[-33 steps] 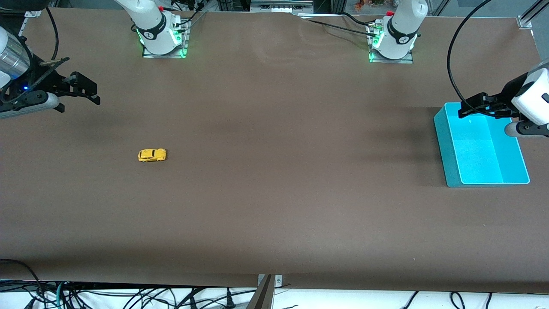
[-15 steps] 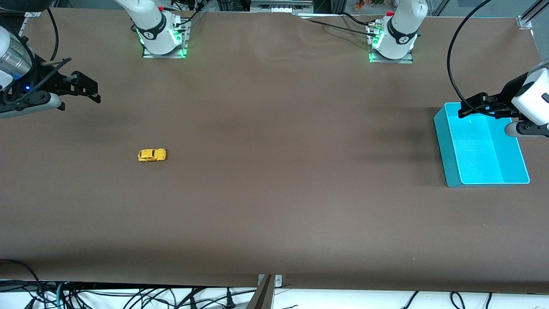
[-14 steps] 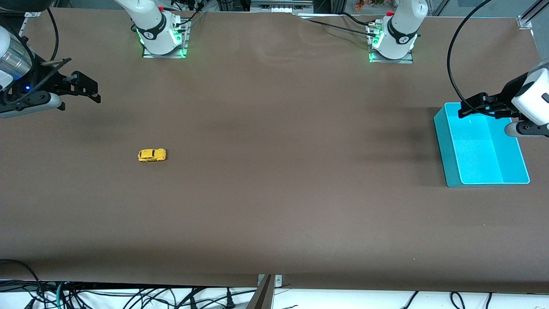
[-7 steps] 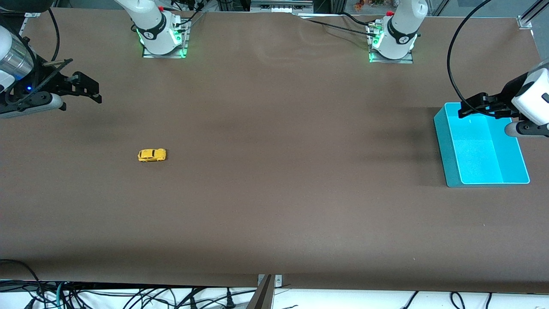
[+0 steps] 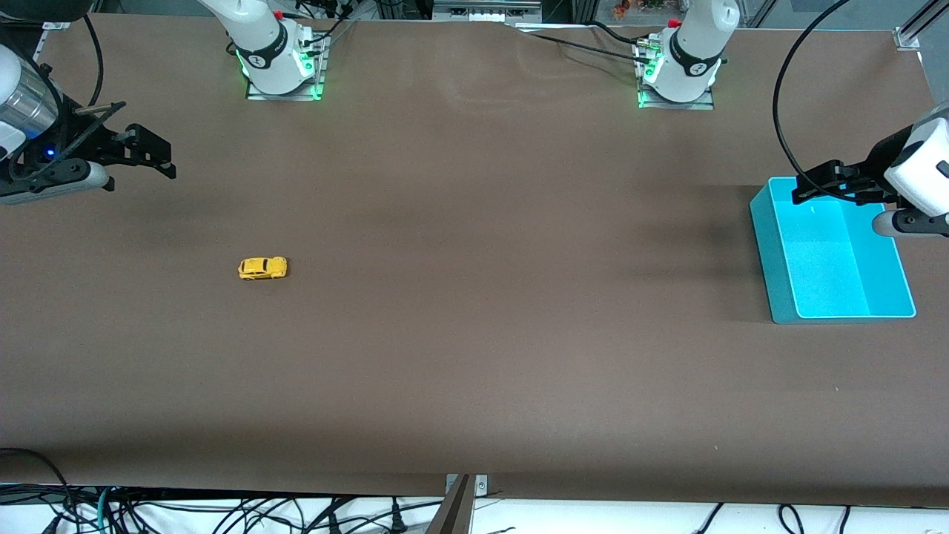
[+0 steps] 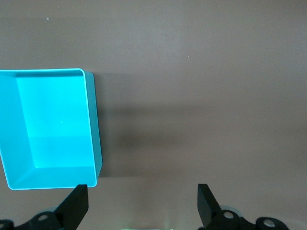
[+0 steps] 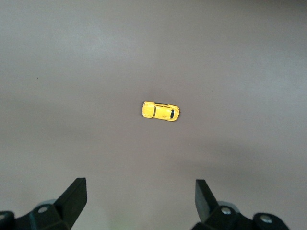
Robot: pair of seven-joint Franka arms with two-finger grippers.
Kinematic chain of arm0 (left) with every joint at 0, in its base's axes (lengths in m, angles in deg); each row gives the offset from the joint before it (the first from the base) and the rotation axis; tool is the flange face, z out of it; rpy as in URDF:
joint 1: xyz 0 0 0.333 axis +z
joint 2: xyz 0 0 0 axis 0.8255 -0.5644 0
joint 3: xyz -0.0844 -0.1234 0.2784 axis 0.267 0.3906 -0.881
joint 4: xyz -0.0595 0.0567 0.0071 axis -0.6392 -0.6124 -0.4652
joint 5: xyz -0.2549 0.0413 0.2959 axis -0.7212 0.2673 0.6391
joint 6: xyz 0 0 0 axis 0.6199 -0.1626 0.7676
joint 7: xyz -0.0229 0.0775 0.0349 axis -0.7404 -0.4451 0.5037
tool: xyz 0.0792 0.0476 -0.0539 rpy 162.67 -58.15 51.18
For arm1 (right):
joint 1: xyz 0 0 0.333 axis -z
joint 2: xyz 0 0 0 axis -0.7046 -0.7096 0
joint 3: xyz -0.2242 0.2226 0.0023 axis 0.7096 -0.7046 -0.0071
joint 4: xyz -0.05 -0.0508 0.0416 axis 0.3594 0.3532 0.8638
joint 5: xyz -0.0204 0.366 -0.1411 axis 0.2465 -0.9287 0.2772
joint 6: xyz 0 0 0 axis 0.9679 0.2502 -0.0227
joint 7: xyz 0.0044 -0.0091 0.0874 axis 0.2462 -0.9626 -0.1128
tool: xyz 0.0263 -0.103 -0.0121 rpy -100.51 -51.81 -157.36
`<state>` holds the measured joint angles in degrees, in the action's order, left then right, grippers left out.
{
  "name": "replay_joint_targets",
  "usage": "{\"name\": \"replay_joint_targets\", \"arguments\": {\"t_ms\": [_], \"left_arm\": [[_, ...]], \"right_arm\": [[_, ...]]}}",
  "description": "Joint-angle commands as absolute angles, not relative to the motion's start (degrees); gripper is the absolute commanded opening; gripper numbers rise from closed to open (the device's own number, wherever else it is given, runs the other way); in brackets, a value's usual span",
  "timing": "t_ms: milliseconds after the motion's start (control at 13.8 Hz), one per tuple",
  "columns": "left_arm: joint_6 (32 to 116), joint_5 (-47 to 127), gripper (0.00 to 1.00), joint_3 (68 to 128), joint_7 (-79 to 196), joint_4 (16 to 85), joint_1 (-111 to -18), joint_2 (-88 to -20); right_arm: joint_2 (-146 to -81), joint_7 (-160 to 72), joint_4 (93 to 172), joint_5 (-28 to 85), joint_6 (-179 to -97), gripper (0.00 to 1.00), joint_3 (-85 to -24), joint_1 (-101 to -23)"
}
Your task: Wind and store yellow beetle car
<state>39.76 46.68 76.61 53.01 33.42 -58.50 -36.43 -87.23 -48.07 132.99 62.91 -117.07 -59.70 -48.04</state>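
Observation:
The yellow beetle car [image 5: 262,268] is a tiny rounded toy standing on its wheels on the brown table, toward the right arm's end; the right wrist view shows the car [image 7: 160,111] too. My right gripper [image 5: 152,157] hangs open and empty in the air at that end of the table, well apart from the car. My right gripper [image 7: 140,199] has only bare table between its fingers. My left gripper [image 5: 819,185] is open and empty over the edge of the cyan bin [image 5: 775,252]. In the left wrist view the left gripper [image 6: 143,203] hangs beside the bin [image 6: 94,129].
The cyan bin is an empty open-topped box at the left arm's end of the table. The two arm bases [image 5: 278,63] [image 5: 678,70] stand along the table edge farthest from the front camera. Cables [image 5: 222,515] hang below the nearest edge.
The right gripper has drifted very slightly; the car, the bin and the left arm have not moved.

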Motion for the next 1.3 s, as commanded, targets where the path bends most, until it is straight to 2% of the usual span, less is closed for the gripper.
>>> {"name": "replay_joint_targets", "arguments": {"t_ms": [0,796,1230], "left_arm": [[39.82,47.33,1.0,76.7,51.94,32.81,-58.28,-36.59],[39.82,47.33,1.0,76.7,52.03,32.81,-58.28,-36.59],[39.82,47.33,1.0,76.7,51.94,32.81,-58.28,-36.59]], "right_arm": [[-87.66,-47.12,131.65,63.62,-115.65,1.0,-59.92,-47.96],[-88.09,-47.12,132.35,63.71,-116.26,1.0,-60.01,-47.96],[-90.99,-48.26,141.74,63.1,-128.72,1.0,-60.53,-47.96]]}}
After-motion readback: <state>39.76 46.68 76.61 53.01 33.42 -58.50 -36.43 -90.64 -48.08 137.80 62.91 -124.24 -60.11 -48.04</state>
